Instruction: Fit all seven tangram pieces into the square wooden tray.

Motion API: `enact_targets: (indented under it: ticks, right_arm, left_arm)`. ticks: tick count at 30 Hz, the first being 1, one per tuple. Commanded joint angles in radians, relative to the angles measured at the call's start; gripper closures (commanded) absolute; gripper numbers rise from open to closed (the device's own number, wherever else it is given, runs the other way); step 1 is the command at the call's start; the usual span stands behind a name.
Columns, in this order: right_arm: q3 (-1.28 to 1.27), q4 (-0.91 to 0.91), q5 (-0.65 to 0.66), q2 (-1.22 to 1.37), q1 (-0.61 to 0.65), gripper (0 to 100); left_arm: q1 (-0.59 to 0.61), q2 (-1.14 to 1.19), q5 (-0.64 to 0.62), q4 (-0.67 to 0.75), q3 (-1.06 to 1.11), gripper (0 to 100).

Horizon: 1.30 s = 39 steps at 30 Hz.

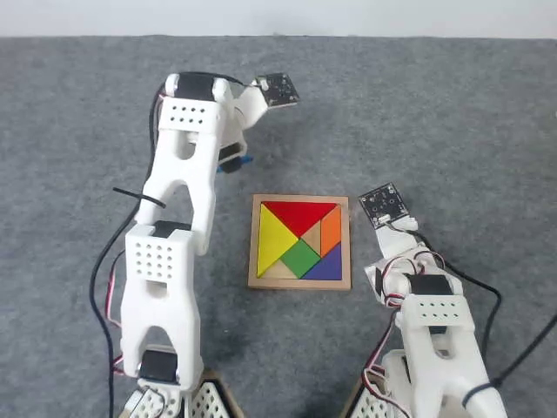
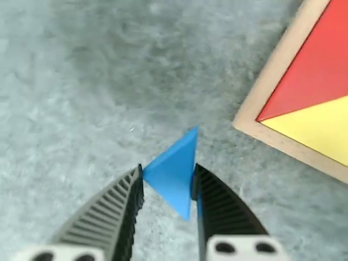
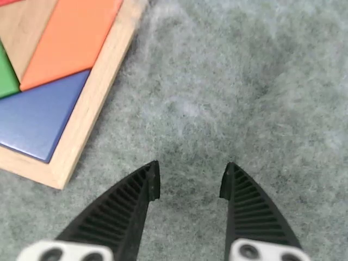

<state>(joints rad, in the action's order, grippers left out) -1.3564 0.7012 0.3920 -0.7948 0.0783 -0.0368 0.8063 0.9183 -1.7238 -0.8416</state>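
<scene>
Centrally, the tray (image 1: 300, 286) was set on grey carpet (image 1: 435, 113), with coloured pieces seated inside. The blue triangle (image 2: 175, 173) was clamped between the jaws of the left gripper (image 2: 167, 171), over the carpet near a tray corner. The right gripper (image 3: 190, 180) was held parted, grasping nothing, beside another tray corner.

This looks like a robotics lab bench. The desk (image 1: 470, 113) is covered edge to edge in grey felt matting. Two white plastic arms with perforated housings stand at the left (image 1: 174, 235) and lower right (image 1: 435, 340), trailing loose cables (image 1: 94, 292) and carrying an exposed camera board (image 1: 384, 205). A square wooden tray (image 1: 300, 285) lies mid-frame, and a plain pale wall (image 1: 348, 17) runs along the top.
</scene>
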Motion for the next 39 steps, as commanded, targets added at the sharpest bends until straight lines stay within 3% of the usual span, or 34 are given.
enact_targets:
  ticks: [1, 7, 11, 14, 23, 31, 36, 39]
  right_arm:
    - [0.003, -0.016, 0.009, -0.025, -0.005, 81.5]
    - [0.003, -0.016, 0.009, -0.025, -0.005, 81.5]
    - [0.003, -0.016, 0.011, -0.025, -0.005, 81.5]
    - [0.003, -0.015, 0.011, -0.025, -0.005, 81.5]
    - [0.003, -0.015, 0.011, -0.025, -0.005, 81.5]
    - [0.003, -0.015, 0.011, -0.025, -0.005, 81.5]
    - [0.003, -0.015, 0.011, -0.025, -0.005, 81.5]
    - [0.003, -0.013, 0.011, -0.025, -0.005, 81.5]
  left_arm:
    - [-0.020, -0.199, -0.032, -0.035, 0.137, 91]
    - [-0.146, -0.738, -0.066, -0.014, 0.722, 91]
    - [-0.267, -1.026, -0.101, 0.275, 1.239, 91]
    - [-0.338, -1.080, -0.133, 0.476, 1.477, 91]
    - [-0.445, -0.990, -0.173, 0.577, 1.547, 91]
    - [-0.446, -0.885, -0.173, 0.601, 1.541, 91]
    - [-0.442, -0.914, -0.206, 0.601, 1.541, 81]
    - [-0.437, -0.948, -0.207, 0.601, 1.540, 81]
